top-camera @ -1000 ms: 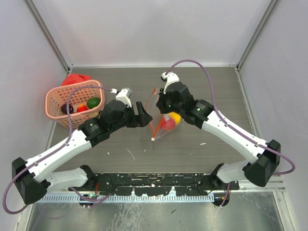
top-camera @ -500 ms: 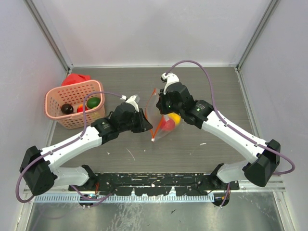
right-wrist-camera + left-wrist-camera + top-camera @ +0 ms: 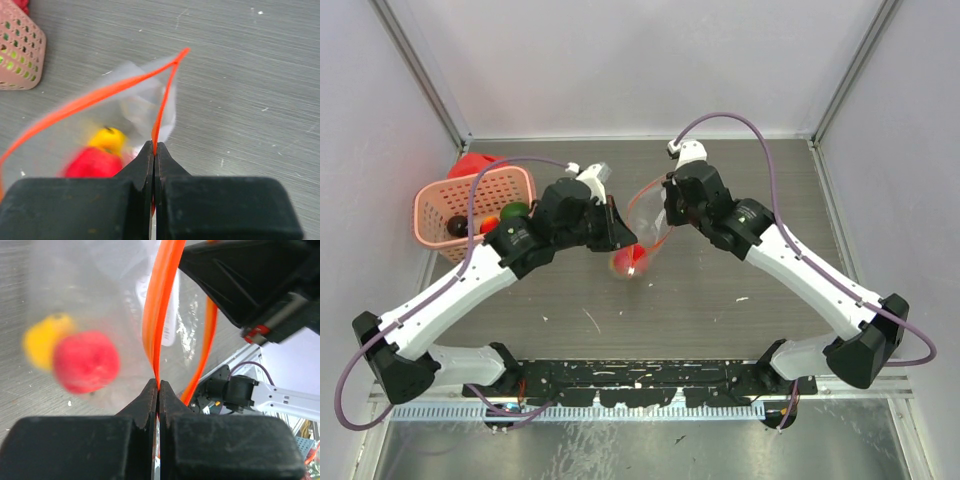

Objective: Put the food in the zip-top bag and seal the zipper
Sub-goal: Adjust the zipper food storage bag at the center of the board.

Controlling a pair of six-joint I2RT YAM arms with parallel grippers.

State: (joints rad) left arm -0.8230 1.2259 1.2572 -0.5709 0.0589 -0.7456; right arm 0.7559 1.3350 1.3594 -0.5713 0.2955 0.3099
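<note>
The clear zip-top bag [image 3: 647, 215] hangs between my two grippers above the table. Its orange zipper [image 3: 90, 100] stands apart in a wide loop, so the mouth is open. My left gripper [image 3: 158, 386] is shut on one strip of the zipper [image 3: 161, 300]. On the opposite strip my right gripper [image 3: 153, 146] is shut. A red food [image 3: 86, 361] and a yellow food [image 3: 45, 337] lie blurred inside the bag, low in it [image 3: 623, 264]. More food, green [image 3: 515, 211] and red, sits in the basket.
The pink lattice basket [image 3: 440, 205] stands at the back left, with a red object [image 3: 475, 163] behind it. In the left wrist view the right arm's black body [image 3: 250, 280] looms close at the upper right. Grey walls close in both sides.
My left gripper went from open to shut on the zipper edge. Both grippers moved toward the back with the bag. The red and yellow food slid down and left inside it.
</note>
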